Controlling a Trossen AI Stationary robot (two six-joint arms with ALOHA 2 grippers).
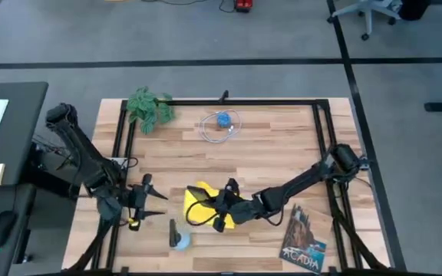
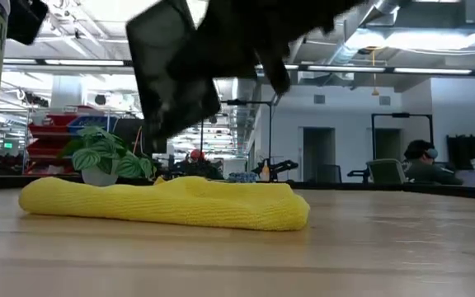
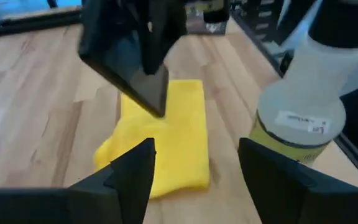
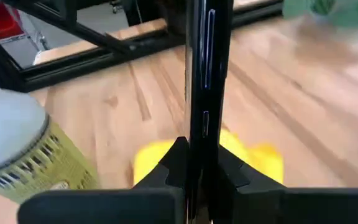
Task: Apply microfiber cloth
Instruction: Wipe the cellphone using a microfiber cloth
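Note:
The bright yellow microfiber cloth (image 1: 196, 201) lies rumpled and flat on the wooden table, also seen in the low view (image 2: 163, 203) and the left wrist view (image 3: 166, 137). My right gripper (image 1: 222, 208) hangs over the cloth, shut on a black smartphone (image 2: 171, 78) that is tilted above it. My left gripper (image 1: 158, 204) stands open just left of the cloth, its fingers (image 3: 129, 180) pointing toward it with nothing between them. My right gripper pinches the smartphone between its two fingers (image 4: 178, 167), one on each flat face, near the phone's one end (image 4: 201, 134). The phone reaches forward past the fingers, edge-on to the wrist camera. It is tilted and lifted clear of the cloth.
A spray bottle (image 1: 179, 239) stands near the front edge, close to the cloth and to my left gripper (image 3: 303, 106). A book (image 1: 305, 241) lies at the front right. A green plant (image 1: 148, 107) and a blue object with a white cable (image 1: 222, 123) are at the far side.

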